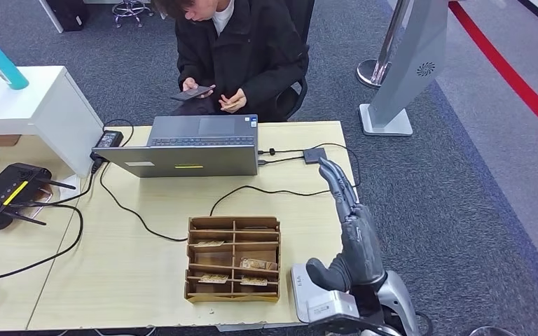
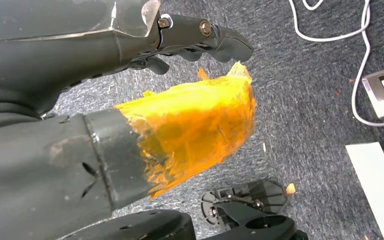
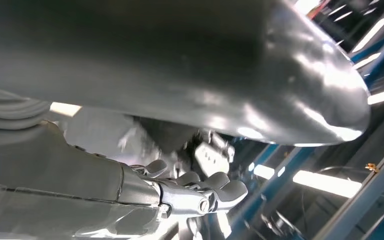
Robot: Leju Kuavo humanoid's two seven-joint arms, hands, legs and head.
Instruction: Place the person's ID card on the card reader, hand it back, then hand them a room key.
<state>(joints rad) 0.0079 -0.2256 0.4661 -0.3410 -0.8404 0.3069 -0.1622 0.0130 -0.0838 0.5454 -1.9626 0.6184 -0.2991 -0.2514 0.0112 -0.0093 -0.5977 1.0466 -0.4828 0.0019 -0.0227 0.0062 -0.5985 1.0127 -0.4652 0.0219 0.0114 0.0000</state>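
Card (image 1: 232,102) in person's hand (image 1: 235,101), well apart from raised, empty right hand (image 1: 348,220)

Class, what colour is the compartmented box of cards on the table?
Brown cardboard: the compartmented card box is plain brown, best seen in the head view.

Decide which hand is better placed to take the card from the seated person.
Probably the right: the right hand is raised over the table, fingers extended toward the person. The left hand hangs over carpet.
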